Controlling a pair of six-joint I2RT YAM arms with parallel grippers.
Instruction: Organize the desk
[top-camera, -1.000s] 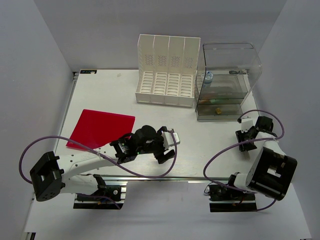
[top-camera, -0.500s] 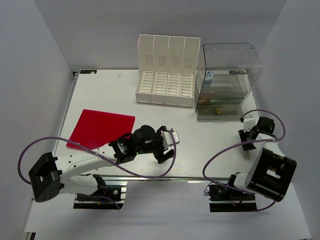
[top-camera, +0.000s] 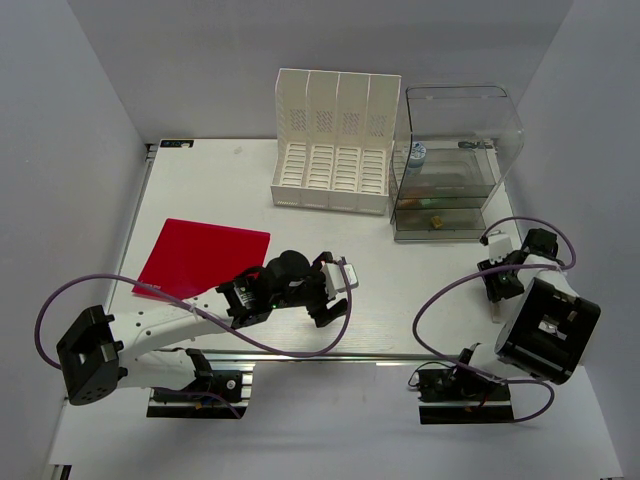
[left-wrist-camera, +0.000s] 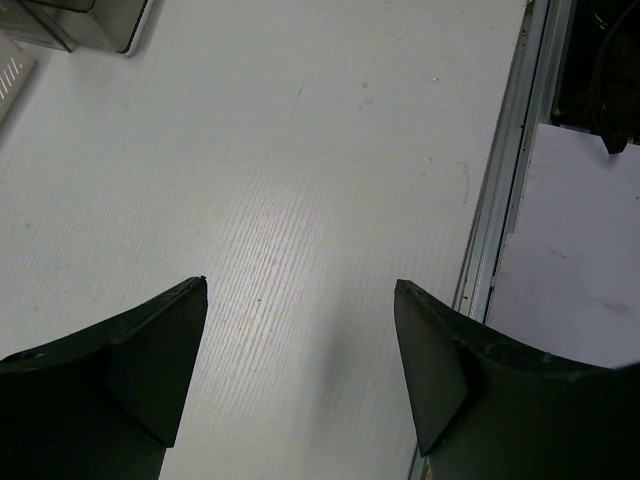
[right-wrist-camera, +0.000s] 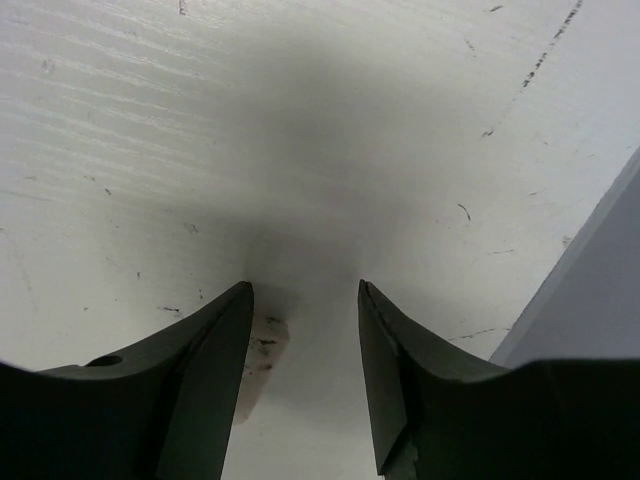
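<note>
Red folder (top-camera: 205, 257) lies flat at 10 o'clock from the left pincer (top-camera: 338, 298). White file rack (top-camera: 335, 140) is at 12 and the clear drawer box (top-camera: 450, 165) at 1, both well apart from it. The left wrist view shows the aluminium rail (left-wrist-camera: 490, 250), at its 3 o'clock. Right wrist view shows scuffs and the pincer's shadow. Both pincers are released, fingers spread. Bench (top-camera: 200, 190) sits directly under both, with the right pincer (top-camera: 497, 285) low near its 4 o'clock edge.
</note>
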